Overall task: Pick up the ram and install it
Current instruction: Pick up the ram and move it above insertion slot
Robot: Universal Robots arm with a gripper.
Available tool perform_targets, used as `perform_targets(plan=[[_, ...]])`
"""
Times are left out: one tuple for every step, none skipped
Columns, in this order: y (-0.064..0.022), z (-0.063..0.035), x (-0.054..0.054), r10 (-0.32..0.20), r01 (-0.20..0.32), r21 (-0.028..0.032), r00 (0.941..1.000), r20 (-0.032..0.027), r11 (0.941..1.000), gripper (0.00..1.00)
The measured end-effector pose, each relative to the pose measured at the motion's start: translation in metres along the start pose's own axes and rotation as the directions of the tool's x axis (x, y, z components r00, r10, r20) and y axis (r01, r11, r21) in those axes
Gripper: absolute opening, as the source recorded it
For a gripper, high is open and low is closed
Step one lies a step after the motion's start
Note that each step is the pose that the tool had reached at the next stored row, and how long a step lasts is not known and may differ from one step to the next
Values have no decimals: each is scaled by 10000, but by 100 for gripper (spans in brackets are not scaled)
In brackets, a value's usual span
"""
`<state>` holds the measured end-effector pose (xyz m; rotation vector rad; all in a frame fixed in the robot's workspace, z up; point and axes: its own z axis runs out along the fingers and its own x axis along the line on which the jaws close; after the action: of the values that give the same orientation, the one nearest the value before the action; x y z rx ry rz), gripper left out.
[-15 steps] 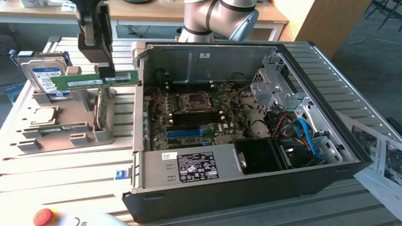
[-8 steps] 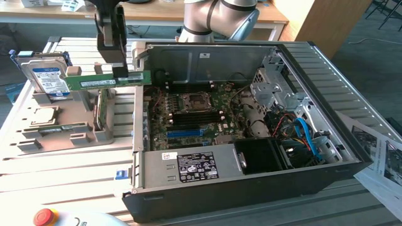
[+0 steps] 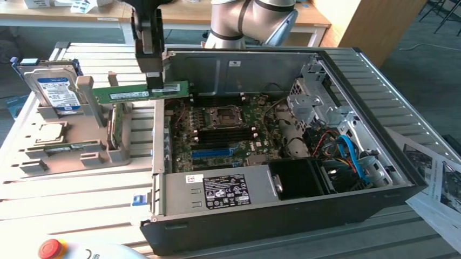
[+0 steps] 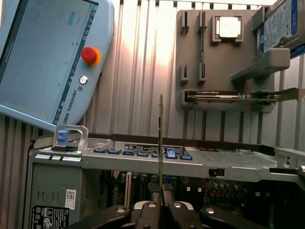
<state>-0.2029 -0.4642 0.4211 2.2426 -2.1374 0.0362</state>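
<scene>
My gripper (image 3: pixel 154 85) is shut on the ram (image 3: pixel 137 94), a long thin green stick with a whitish label. It hangs level in the air over the open computer case's wall (image 3: pixel 157 135) on the exterior view's left. The stick is clear of the grey parts holder (image 3: pixel 68 156) beside the case. In the wrist view the ram (image 4: pixel 160 143) shows edge-on, standing out straight from between the fingers of the gripper (image 4: pixel 162 202). The motherboard (image 3: pixel 223 132) lies inside the case, with black slots (image 3: pixel 223 139) and a long blue slot (image 3: pixel 216 152).
The holder carries a hard drive (image 3: pixel 54 89), a processor chip (image 3: pixel 49 131) and a broader green card (image 3: pixel 113 127). A power supply (image 3: pixel 219 191) and cable bundles (image 3: pixel 346 156) fill the case's near side. A teach pendant (image 4: pixel 47 62) with a red stop button (image 3: pixel 52 248) lies nearby.
</scene>
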Motion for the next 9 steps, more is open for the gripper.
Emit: perform_targets(plan=[[-31,-1,3,0,0,-1,10000,0,10000,12],[-61,-1,6,-1,1,-1,10000,0,10000,12],[-89,-1,8,0,0,-1,10000,0,10000,12],[-118,-2,10,1,-1,-1,10000,0,10000,12],[-146,-2,12,1,-1,-1,10000,0,10000,12],[-175,-2,15,0,0,-1,10000,0,10000,12],[-205,-2,17,-1,1,-1,10000,0,10000,12],[-234,-3,20,-1,1,-1,10000,0,10000,12],[-267,-3,23,-1,1,-1,10000,0,10000,12]])
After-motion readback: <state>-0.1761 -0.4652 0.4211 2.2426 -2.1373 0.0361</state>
